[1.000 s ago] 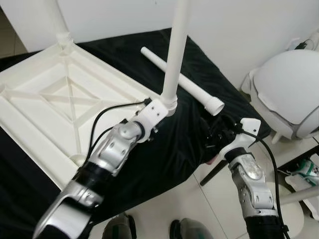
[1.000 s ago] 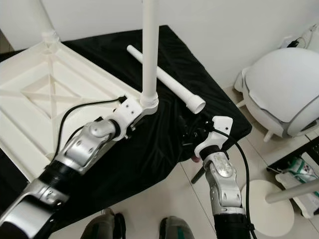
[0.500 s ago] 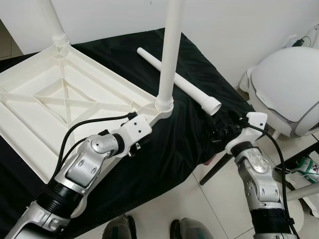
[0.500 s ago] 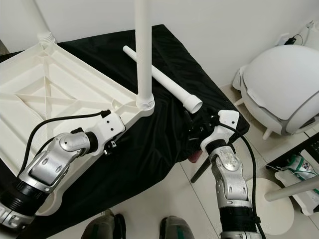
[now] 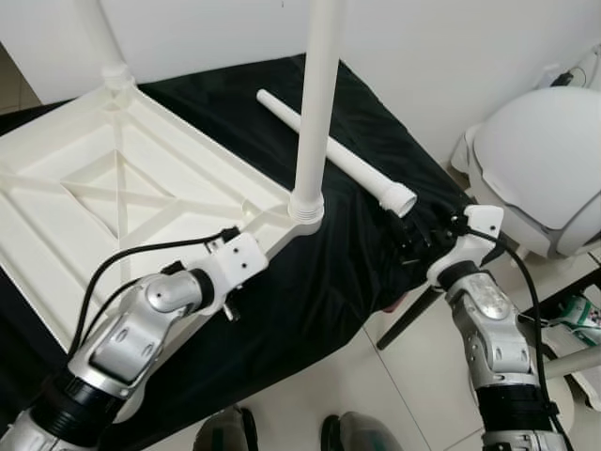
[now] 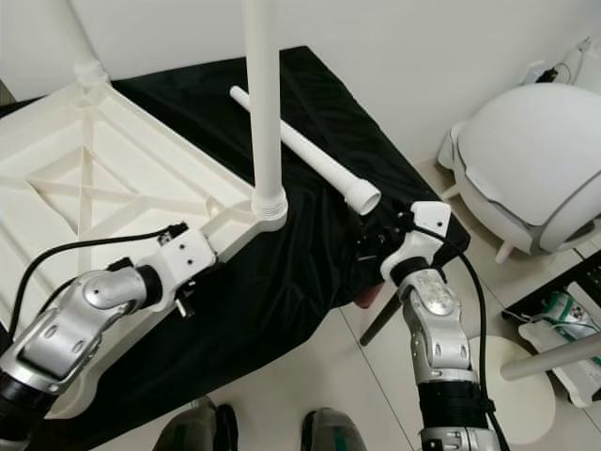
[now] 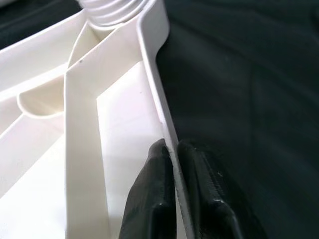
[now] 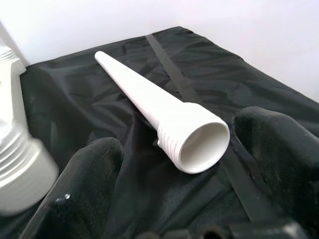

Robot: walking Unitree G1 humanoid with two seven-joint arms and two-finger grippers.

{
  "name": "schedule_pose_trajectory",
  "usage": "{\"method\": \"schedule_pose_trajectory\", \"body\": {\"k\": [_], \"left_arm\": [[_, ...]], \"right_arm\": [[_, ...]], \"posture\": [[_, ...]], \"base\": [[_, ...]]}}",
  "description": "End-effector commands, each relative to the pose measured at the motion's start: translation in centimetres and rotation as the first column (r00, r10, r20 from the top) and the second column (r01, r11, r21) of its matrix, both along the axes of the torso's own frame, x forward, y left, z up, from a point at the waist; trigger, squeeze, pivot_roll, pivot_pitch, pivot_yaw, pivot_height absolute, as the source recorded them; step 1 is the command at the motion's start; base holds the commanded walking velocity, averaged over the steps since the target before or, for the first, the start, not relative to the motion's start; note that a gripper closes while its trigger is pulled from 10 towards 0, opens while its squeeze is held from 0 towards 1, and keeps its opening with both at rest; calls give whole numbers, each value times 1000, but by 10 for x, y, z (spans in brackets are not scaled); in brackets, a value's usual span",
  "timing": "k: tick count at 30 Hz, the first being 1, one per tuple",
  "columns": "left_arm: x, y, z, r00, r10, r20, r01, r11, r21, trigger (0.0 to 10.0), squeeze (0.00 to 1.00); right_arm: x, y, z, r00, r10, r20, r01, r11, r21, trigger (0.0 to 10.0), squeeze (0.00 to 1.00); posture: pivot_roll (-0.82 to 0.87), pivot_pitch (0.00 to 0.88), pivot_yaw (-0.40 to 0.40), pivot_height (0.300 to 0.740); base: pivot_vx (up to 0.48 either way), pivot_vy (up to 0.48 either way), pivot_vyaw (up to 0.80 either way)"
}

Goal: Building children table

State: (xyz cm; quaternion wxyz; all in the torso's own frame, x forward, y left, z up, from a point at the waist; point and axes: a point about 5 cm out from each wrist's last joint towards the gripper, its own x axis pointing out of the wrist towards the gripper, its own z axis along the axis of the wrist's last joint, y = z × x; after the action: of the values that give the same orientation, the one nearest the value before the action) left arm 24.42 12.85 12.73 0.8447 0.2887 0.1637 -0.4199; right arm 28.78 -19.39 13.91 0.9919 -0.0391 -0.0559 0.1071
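Moved: since a second ago I've drawn my left arm back from the socket of the fitted leg (image 5: pixel 315 103); the right arm has crept toward the loose leg.
Left gripper (image 7: pixel 172 149): fingers nearly closed, pinching the thin rim of the upturned tabletop (image 5: pixel 84 188), just short of the corner where the fitted leg stands upright.
Right gripper (image 8: pixel 174 164): spread wide, holding nothing, its fingers flanking the leg's threaded mouth without touching.
Loose leg (image 5: pixel 333 155): lies flat on the black cloth (image 5: pixel 357 263), beside the tabletop.
Key relation: the leg's long axis runs away from my right gripper, wide threaded end nearest it, thin end far. The right arm is plainly nearer.
Next, I judge: ease forward and close on the collar.
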Motion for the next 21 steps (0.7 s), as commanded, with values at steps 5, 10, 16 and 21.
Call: {"method": "schedule_pose_trajectory", "body": {"k": [5, 10, 16, 21], "left_arm": [[-35, 5, -23, 948, -170, -268, 182, 983, 19, 3686, 0], [-38, 8, -20, 957, -133, -256, 141, 990, 14, 6353, 0], [-2, -1, -9, 993, 31, -116, -35, 999, -28, 10000, 0], [19, -9, 5, 988, 130, -80, -140, 981, -132, 10000, 1000]], "right_arm": [[2, -5, -1, 1000, -10, 1, 10, 1000, -11, 10000, 0], [7, -5, 1, 1000, 15, 4, -14, 1000, -27, 10000, 0], [21, 1, 10, 997, 80, 22, -78, 995, -66, 10000, 0], [28, 5, 15, 993, 116, 35, -113, 991, -73, 10000, 0]], "posture": [[-71, 68, 24, 740], [-56, 68, 12, 740], [-48, 62, 1, 740], [-42, 61, -8, 740]], "base": [[0, 0, 0], [0, 0, 0], [0, 0, 0], [0, 0, 0]]}}
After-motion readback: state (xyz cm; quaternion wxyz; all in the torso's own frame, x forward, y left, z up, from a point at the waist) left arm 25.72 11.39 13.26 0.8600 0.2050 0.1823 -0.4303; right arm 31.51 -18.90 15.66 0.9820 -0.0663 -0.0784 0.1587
